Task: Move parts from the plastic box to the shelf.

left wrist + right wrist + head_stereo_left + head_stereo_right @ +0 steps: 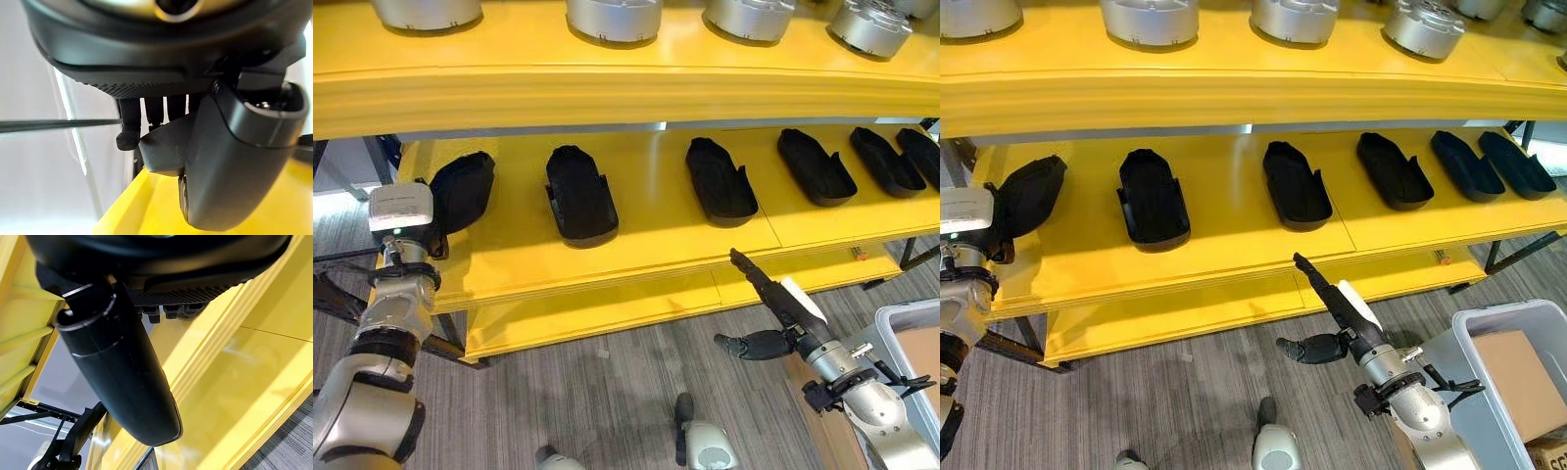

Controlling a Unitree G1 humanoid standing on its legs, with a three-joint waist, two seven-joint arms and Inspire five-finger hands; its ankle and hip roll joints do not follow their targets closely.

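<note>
Black moulded part (pixel 462 190): tilted at the far left end of the yellow shelf (pixel 646 245), the left hand (pixel 431 238) against it, presumably steadying it for placement; finger grip cannot be told. Five more parts lie flat in a spaced row to its right. Right hand (pixel 771 315): fingers straight, empty, below the shelf edge beside the grey plastic box (pixel 1474 333).

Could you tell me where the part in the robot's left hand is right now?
The black part sits at the far left end of the middle yellow shelf, tilted up in the left hand, just left of the next black part.
</note>
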